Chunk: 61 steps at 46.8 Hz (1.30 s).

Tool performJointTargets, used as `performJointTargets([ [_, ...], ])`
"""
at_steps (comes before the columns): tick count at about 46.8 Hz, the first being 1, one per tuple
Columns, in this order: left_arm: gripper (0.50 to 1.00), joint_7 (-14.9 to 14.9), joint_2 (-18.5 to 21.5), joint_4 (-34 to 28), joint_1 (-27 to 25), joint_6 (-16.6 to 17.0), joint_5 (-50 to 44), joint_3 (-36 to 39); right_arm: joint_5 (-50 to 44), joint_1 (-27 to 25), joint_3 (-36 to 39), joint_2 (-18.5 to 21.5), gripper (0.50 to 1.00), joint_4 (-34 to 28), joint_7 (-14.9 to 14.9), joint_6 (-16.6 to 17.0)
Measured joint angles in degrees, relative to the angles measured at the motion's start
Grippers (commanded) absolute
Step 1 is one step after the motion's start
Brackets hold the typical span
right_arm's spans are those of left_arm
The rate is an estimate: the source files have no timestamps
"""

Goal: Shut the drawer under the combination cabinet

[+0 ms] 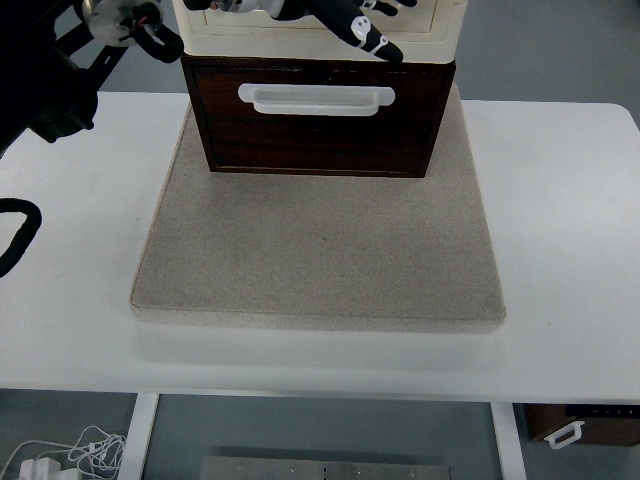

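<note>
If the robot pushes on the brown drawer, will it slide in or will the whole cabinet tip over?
The drawer is already shut, so it won't slide in further, though its flat front looks stiff and gives a broad face to push. The cabinet looks wide and sits flat on the gray mat, so tipping seems unlikely. The mat looks grippy, so it may stop sliding.

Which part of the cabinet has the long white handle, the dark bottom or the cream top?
The dark brown drawer at the bottom; its white handle runs across the front.
</note>
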Motion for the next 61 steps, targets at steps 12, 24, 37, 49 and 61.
performJointTargets([
  [12, 0.999, -5.83, 0.59, 1.88, 0.00, -0.05, -2.18, -13.53, 0.00, 0.01, 0.00, 0.00, 0.952, 0.00, 0.00, 0.02],
  [24, 0.999, -13.52, 0.74, 8.24, -1.15, 4.48, -6.01, -19.18, 0.00, 0.01, 0.00, 0.00, 0.952, 0.00, 0.00, 0.00],
  [37, 0.999, -16.60, 0.95, 14.94, -2.49, 13.04, -11.31, -24.30, 0.00, 0.01, 0.00, 0.00, 0.952, 0.00, 0.00, -0.01],
  [49, 0.999, -16.66, 1.95, 25.87, -5.70, 18.79, -16.35, -24.21, 0.00, 0.02, 0.09, 0.00, 0.952, 0.00, 0.00, 0.00],
  [61, 0.999, -16.38, 3.61, 35.07, -5.65, 20.25, -23.05, -23.21, -0.05, 0.00, -0.22, 0.00, 0.952, 0.00, 0.00, 0.07],
])
